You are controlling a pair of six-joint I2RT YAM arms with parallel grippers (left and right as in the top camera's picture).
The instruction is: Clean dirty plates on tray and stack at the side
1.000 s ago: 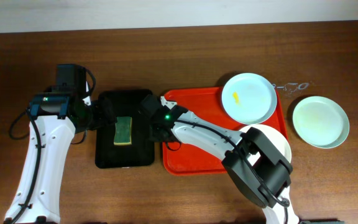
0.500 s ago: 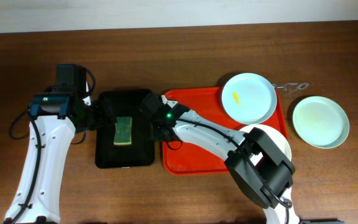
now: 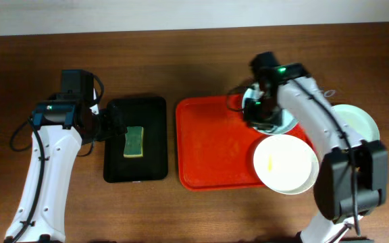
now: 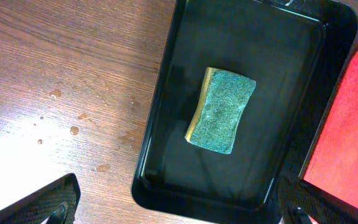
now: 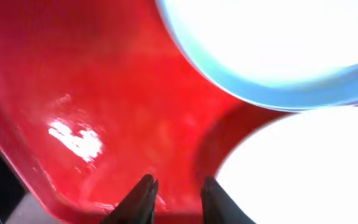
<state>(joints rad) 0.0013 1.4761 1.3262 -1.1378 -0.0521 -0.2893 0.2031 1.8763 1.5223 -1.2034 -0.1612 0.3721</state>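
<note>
Right gripper (image 5: 176, 199): narrow gap, empty, above first plate (image 5: 272, 50) at red tray's (image 3: 208, 148) 1 o'clock, probably passing over it to the third | second plate (image 3: 286, 164): 4 o'clock, smeared | third plate (image 3: 360, 135): off-tray, 3 o'clock, likely next to grasp | left gripper (image 4: 179, 202): wide, over sponge (image 4: 221, 111), ready to scrub.

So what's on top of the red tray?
Two plates sit on the red tray: a white plate with a yellow smear at the front, and a pale blue plate behind it. From above, the right gripper hangs over that one, hiding most of it.
</note>
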